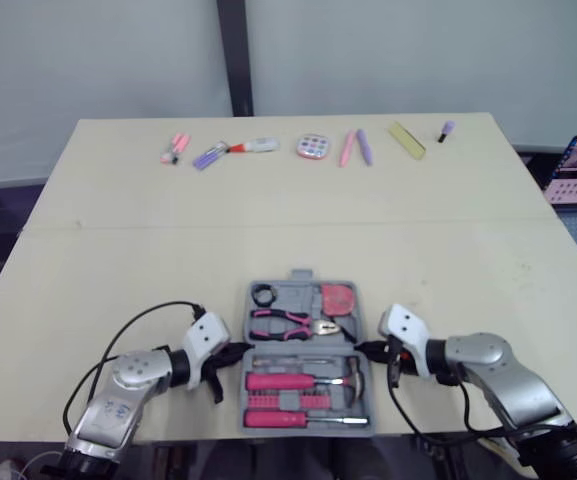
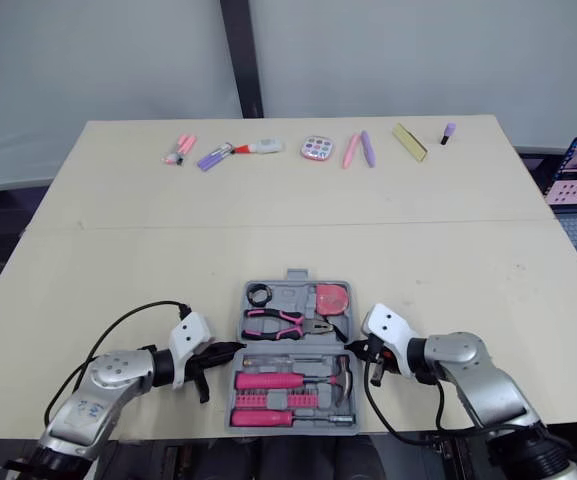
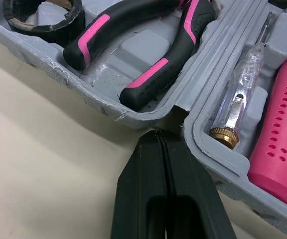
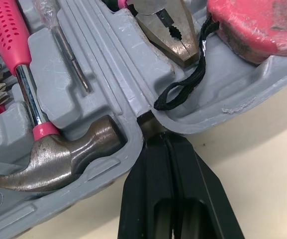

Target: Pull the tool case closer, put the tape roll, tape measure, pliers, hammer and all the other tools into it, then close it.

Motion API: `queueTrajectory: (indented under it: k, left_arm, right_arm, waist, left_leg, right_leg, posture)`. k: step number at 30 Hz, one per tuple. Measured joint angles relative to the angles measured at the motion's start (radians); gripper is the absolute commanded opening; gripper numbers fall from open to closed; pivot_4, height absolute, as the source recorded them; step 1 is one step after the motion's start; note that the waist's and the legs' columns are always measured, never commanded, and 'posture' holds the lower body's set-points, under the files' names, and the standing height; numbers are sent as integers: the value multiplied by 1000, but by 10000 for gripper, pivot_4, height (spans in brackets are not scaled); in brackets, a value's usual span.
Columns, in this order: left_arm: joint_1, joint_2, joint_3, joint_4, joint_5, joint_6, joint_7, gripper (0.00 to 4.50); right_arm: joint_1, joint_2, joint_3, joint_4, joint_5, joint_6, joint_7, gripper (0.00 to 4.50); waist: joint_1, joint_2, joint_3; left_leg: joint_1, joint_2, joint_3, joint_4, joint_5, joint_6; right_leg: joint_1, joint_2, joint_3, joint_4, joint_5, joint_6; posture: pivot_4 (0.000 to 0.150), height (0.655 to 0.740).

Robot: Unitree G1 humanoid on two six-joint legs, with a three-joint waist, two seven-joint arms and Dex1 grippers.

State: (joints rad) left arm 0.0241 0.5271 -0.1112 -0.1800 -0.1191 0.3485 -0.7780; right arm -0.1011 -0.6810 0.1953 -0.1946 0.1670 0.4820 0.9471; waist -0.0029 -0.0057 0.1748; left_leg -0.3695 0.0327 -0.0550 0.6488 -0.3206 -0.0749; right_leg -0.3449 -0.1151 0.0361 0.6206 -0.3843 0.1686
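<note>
Tool case (image 1: 288,346), open at the table's (image 1: 118,250) near edge, holding tape roll (image 1: 264,294), tape measure (image 1: 339,298), pliers (image 1: 286,322) and hammer (image 1: 308,381); my left gripper (image 1: 239,351) and right gripper (image 1: 359,349), both closed empty, at its hinge notches.

Bright, even light; soft shadow beneath the tool case (image 3: 58,74).

The tool case (image 1: 299,275) is lying open between my left gripper (image 1: 236,352) and right gripper (image 1: 362,349), with tape roll (image 1: 264,294), pliers (image 1: 290,322) and tape measure (image 1: 339,298) sitting behind the hammer (image 1: 308,380) inside it.
</note>
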Motion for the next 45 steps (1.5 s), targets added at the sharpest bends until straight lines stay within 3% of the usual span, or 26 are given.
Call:
queueTrajectory:
  k: [34,45]
  left_arm:
    - [18,0,13,-19,-6,21,10,0]
    - [20,40,33,-7,-17,8,0,0]
  right_arm:
    - [-38,10,22,37,-3,-16,0,635]
    - [-3,-47,-3,31,22,-23,21,635]
  waist:
    - [-1,0,0]
    - [0,0,0]
  left_leg:
    - [0,0,0,0,0,0]
    - [0,0,0,0,0,0]
  right_leg:
    - [0,0,0,0,0,0]
    - [1,0,0,0,0,0]
  posture:
    - [1500,7400]
    - [1500,7400]
